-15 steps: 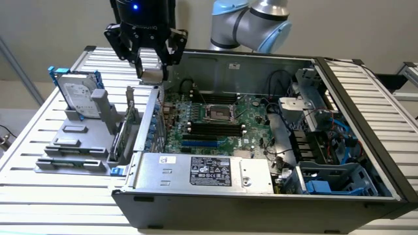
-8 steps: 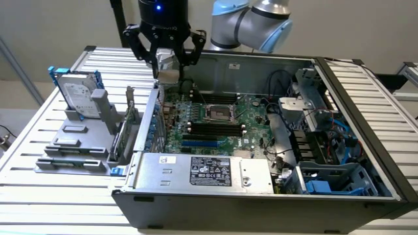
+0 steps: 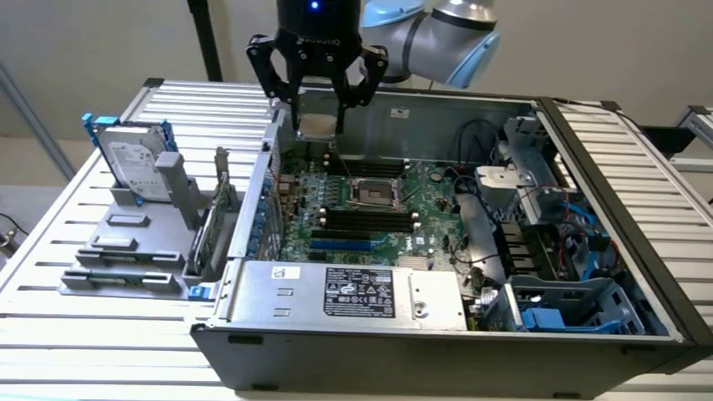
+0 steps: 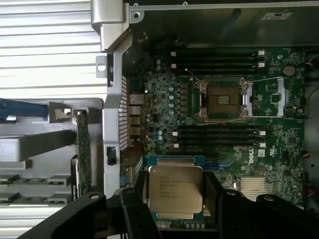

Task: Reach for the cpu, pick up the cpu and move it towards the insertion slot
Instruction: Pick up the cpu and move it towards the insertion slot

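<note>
From the exterior view's left, you have the hard drive [image 3: 136, 170] upright in its grey rack [image 3: 123, 251] outside the case, then the case wall [image 3: 259, 180], and just past it the gripper [image 3: 317, 92] pinching the cpu [image 3: 319, 125] between its fingers, raised above the motherboard's back corner. Keep the chip level and carry it toward the insertion slot [image 3: 373, 192], whose metal frame stands open, nearby toward the exterior view's right. I judge the air above the board free, but mind the case wall beside the fingers and the cables [image 3: 479, 138] further right.

My jaws grip the cpu [image 4: 175, 191] by its edges above the green board, apart from the insertion slot [image 4: 223, 99].
</note>
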Action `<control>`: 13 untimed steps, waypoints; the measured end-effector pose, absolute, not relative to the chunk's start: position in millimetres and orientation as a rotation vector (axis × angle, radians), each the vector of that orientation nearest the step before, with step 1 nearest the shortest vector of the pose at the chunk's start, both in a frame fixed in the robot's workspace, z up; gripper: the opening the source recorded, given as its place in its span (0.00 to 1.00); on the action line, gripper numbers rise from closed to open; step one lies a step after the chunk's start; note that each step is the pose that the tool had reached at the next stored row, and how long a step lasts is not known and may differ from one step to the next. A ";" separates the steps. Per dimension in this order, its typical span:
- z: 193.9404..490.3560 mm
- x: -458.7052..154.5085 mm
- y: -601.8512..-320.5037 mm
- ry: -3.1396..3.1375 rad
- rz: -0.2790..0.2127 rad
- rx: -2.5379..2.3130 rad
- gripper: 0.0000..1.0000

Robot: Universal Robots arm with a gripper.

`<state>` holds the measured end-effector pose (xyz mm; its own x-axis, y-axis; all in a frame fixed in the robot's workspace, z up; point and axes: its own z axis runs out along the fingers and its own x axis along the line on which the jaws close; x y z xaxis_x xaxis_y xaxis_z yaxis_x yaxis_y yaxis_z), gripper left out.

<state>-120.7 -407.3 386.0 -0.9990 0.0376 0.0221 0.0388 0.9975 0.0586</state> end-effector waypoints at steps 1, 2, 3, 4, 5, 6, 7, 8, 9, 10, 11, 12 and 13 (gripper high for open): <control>385.9 -116.8 -407.2 -3.119 -0.092 -0.059 0.55; 385.9 -112.7 -407.0 -3.119 -0.092 -0.058 0.55; 385.8 -108.3 -406.7 -3.119 -0.092 -0.058 0.55; 385.2 -103.9 -406.1 -3.119 -0.092 -0.058 0.55; 384.3 -99.3 -405.4 -3.118 -0.092 -0.058 0.55; 382.9 -94.6 -404.5 -3.118 -0.092 -0.058 0.55; 381.6 -90.1 -403.7 -3.118 -0.092 -0.058 0.55; 380.3 -85.6 -402.8 -3.118 -0.092 -0.058 0.55; 378.8 -80.9 -401.8 -3.118 -0.092 -0.058 0.55; 377.4 -76.5 -400.5 -3.118 -0.092 -0.058 0.55; 375.6 -72.6 -398.8 -3.118 -0.092 -0.058 0.55; 373.8 -69.4 -396.4 -3.118 -0.092 -0.058 0.55; 372.0 -67.0 -393.5 -3.118 -0.092 -0.058 0.55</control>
<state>-67.0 -393.5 372.0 -0.9991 0.0367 0.0227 0.0380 0.9976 0.0587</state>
